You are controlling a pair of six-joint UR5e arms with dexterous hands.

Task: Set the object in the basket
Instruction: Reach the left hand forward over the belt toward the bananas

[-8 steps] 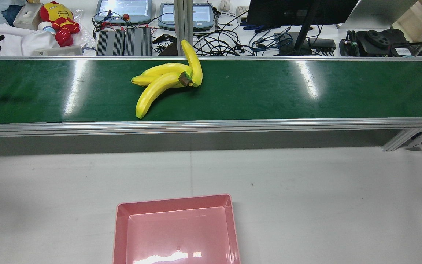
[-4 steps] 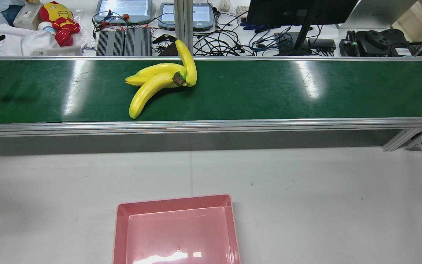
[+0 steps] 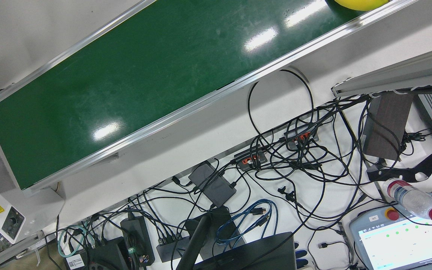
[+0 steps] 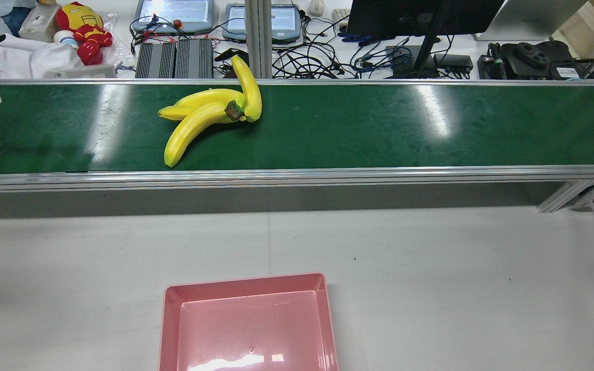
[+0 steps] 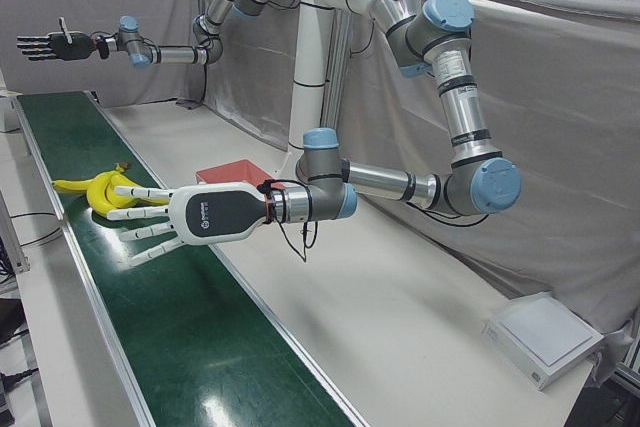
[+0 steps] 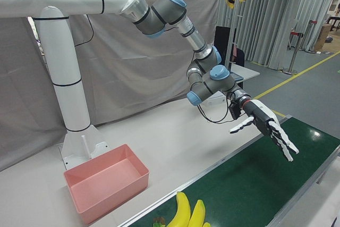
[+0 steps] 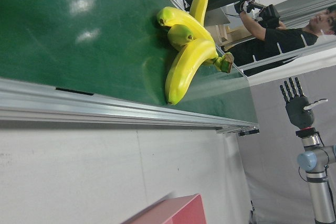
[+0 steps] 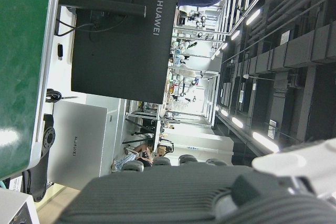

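**Bananas on the belt ahead of our open left hand**

We see the left hand (image 5: 190, 217) hovering well above the green conveyor belt (image 4: 379, 129), palm turned sideways toward the tabletop, fingers spread wide and holding nothing. The bananas (image 4: 209, 111) lie flat on the belt ahead of its fingertips, apart from them, with only bare belt between. One banana sticks up from the bunch toward the belt's far rail; the longest points back toward the near rail.

The pink basket (image 4: 248, 324) sits on the grey tabletop (image 4: 457, 268), off to the palm's side of that hand and across the near rail.

Beyond the bananas, at the far end of the belt, our right hand (image 5: 55, 45) is held high, fingers splayed and empty.

Past the belt we make out a monitor (image 4: 421, 15), tangled cables (image 4: 307, 64), a red and yellow toy (image 4: 83, 28) and a person (image 7: 273, 35).
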